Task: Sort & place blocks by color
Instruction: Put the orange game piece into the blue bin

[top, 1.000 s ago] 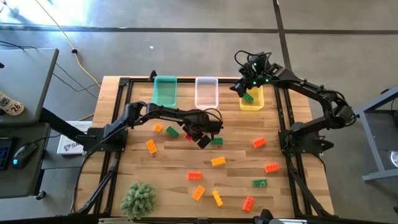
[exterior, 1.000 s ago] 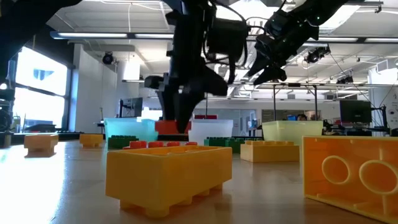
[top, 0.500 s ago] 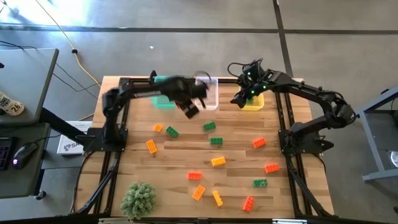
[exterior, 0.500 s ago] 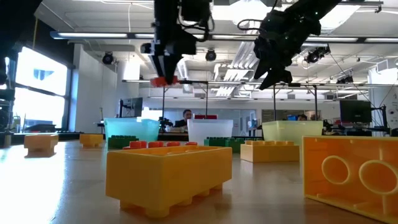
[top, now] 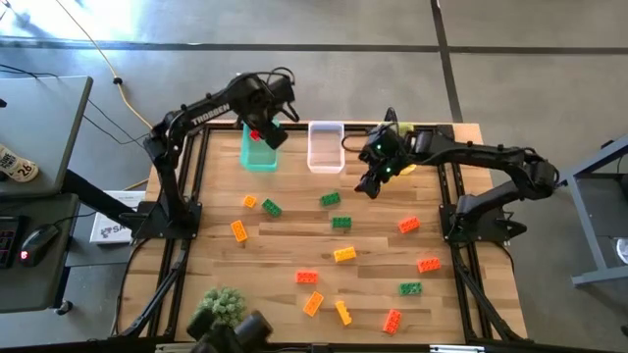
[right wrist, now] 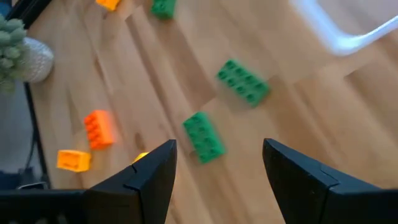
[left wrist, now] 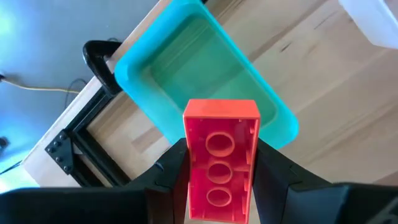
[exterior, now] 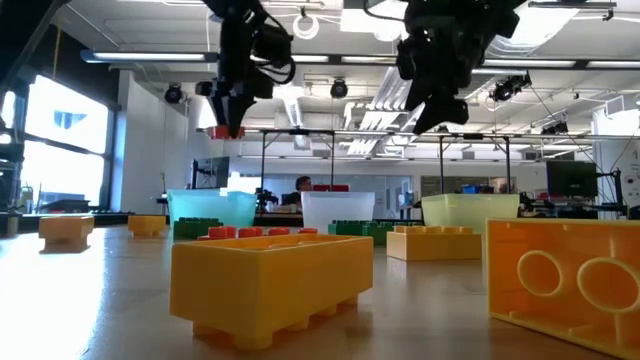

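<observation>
Red block (left wrist: 221, 160) clamped in left tool (left wrist: 217, 177) above teal bin (left wrist: 205, 87).

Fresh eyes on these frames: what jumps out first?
The left gripper holds a red block in the air right above the teal bin at the table's far edge. The right gripper hangs open over two green blocks mid-table. Orange, yellow and green blocks lie scattered across the wooden table.

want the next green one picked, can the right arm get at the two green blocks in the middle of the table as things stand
Probably yes. The right gripper is open and empty, above the green blocks, which lie apart with bare wood around them. The left gripper is away over the teal bin.
</observation>
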Motion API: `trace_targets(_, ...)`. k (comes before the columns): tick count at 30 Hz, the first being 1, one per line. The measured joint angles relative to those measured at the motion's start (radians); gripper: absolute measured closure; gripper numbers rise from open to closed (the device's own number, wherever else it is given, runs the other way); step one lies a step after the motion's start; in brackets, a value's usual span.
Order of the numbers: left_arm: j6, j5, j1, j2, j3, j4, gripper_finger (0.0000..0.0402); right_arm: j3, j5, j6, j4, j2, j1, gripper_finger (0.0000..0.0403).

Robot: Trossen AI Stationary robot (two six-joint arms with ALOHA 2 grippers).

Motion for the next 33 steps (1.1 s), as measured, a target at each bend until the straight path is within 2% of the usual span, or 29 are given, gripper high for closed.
trace_targets(3, 0.035, 0.047, 0.044, 0.0, 0.0, 0.002, 0.0296, 0.0, 0.011, 0.046, 0.0, 0.0, 0.053, 0.0176)
trace_targets(8, 0.05, 0.055, 0.093, 0.0, 0.0, 0.004, 0.0296, 0.0, 0.052, 0.085, 0.001, 0.0, 0.137, 0.0176)
trace_targets(15, 0.05, 0.075, 0.094, 0.0, -0.007, -0.003, 0.0296, 0.0, 0.127, 0.151, 0.001, 0.0, 0.212, 0.0176)
trace_targets(19, 0.049, 0.073, 0.075, -0.001, -0.124, 0.01, 0.0296, 0.0, 0.149, 0.182, 0.001, 0.0, 0.23, 0.0176)
trace_targets(23, 0.048, 0.077, 0.054, -0.003, -0.244, 0.133, 0.0288, 0.0, 0.17, 0.185, 0.001, 0.0, 0.244, 0.0176)
trace_targets(33, 0.031, 0.08, 0.059, 0.0, -0.356, 0.252, 0.0282, 0.0, 0.175, 0.204, 0.003, 0.0, 0.247, 0.0176)
